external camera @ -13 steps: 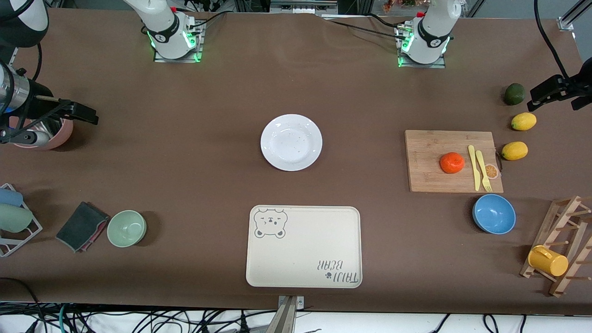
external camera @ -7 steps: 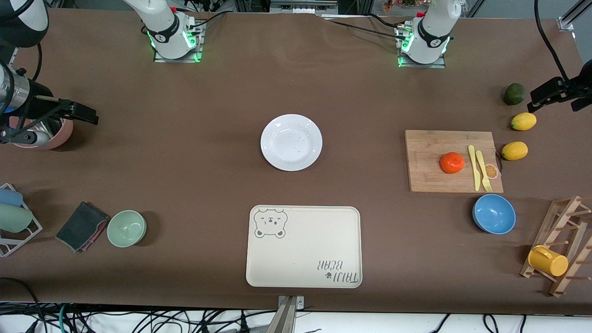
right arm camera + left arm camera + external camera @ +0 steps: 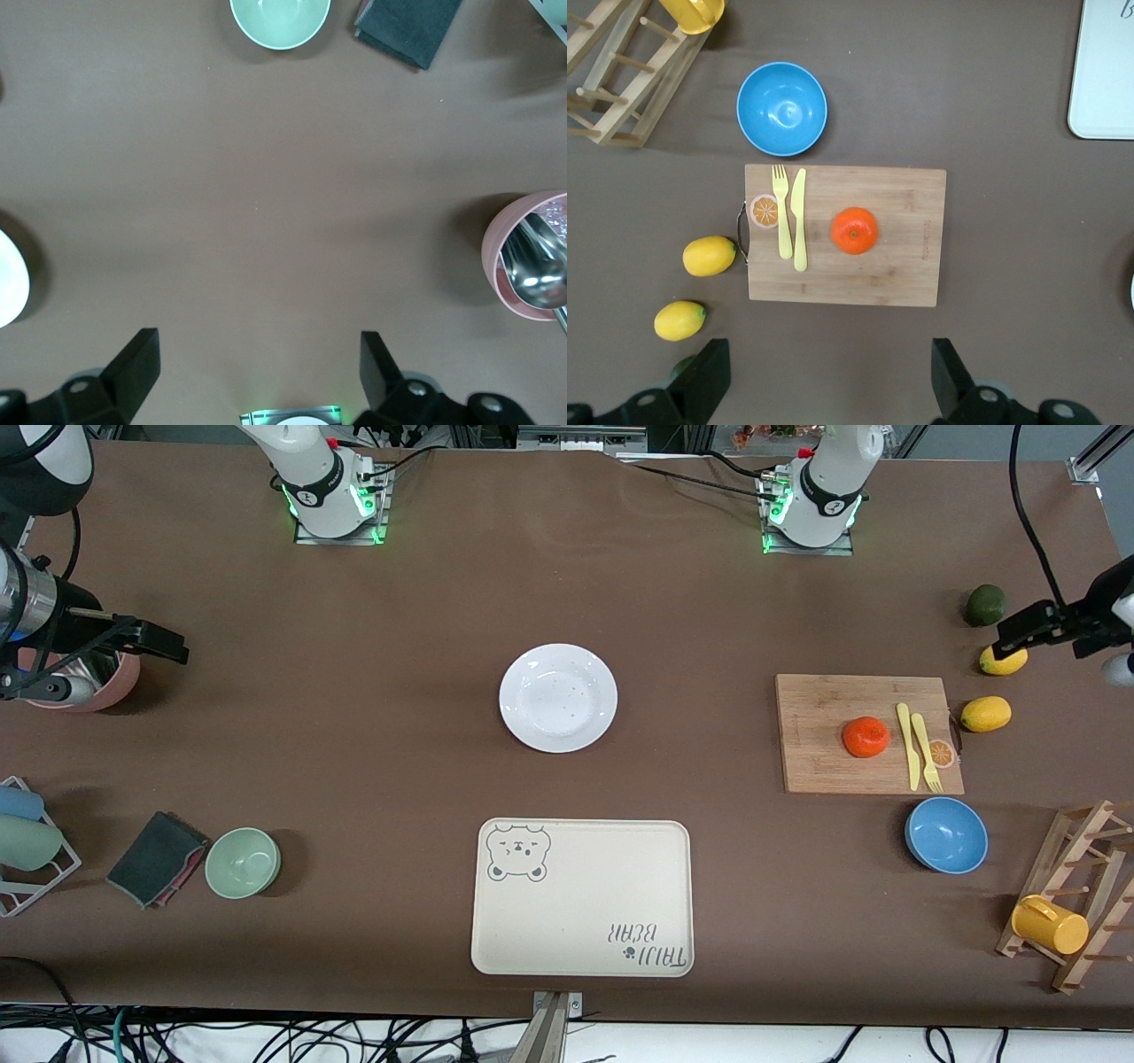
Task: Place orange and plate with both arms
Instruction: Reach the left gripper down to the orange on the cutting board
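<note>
Both pincers are released and empty, so you're at the very start: the left gripper (image 3: 824,390) hangs high over the left arm's end of the table, jaws spread wide, and the orange (image 3: 866,737) sits on the wooden cutting board (image 3: 824,762) just beside the yellow knife (image 3: 905,746). Come down centred on the fruit and keep your fingers off that cutlery. The plate (image 3: 558,698) lies mid-table, farther from the front camera than the bear tray (image 3: 582,897); the right gripper (image 3: 257,381), also spread wide, waits over bare table near the pink cup (image 3: 523,257). Against a second ago, your left arm has swung in over the lemons; the right hasn't budged.
</note>
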`<state>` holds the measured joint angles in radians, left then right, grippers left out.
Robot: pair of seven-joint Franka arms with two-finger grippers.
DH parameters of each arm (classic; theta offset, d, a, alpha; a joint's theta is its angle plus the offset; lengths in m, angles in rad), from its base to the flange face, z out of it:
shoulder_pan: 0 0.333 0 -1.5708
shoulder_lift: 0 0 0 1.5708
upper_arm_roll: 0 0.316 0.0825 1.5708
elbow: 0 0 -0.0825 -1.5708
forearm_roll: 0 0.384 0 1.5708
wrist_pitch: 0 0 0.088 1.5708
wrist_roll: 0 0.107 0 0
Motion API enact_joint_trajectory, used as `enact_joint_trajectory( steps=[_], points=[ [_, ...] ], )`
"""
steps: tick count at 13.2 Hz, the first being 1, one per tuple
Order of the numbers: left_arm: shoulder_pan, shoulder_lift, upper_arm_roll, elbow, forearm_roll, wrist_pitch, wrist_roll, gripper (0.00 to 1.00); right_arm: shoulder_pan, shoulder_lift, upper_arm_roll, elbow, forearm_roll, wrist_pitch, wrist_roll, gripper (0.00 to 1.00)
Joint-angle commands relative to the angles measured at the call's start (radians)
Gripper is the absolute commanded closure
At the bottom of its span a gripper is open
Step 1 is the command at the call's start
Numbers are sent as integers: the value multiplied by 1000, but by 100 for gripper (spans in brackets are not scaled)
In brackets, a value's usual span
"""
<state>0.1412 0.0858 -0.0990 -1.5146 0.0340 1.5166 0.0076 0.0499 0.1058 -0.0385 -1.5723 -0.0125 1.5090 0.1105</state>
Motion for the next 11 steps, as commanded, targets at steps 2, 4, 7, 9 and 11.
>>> enact_joint_trajectory(
  steps=[2, 4, 7, 9, 11],
  points=[
    [0, 6, 5, -132, 0, 153, 14, 0, -8, -9, 9, -3, 2, -7, -6, 0],
    [8, 6, 7, -218, 3, 246, 12, 0, -8, -9, 9, -3, 2, -7, -6, 0],
    [11, 14, 9, -320, 3, 358, 12, 0, -8, -9, 9, -3, 2, -7, -6, 0],
    [11, 31, 9, -343, 3, 378, 12, 0, -8, -9, 9, -3, 2, -7, -8, 0],
    [11, 57, 10, -360, 3, 376, 8, 0, -8, -9, 9, -5, 2, -7, -8, 0]
  ],
)
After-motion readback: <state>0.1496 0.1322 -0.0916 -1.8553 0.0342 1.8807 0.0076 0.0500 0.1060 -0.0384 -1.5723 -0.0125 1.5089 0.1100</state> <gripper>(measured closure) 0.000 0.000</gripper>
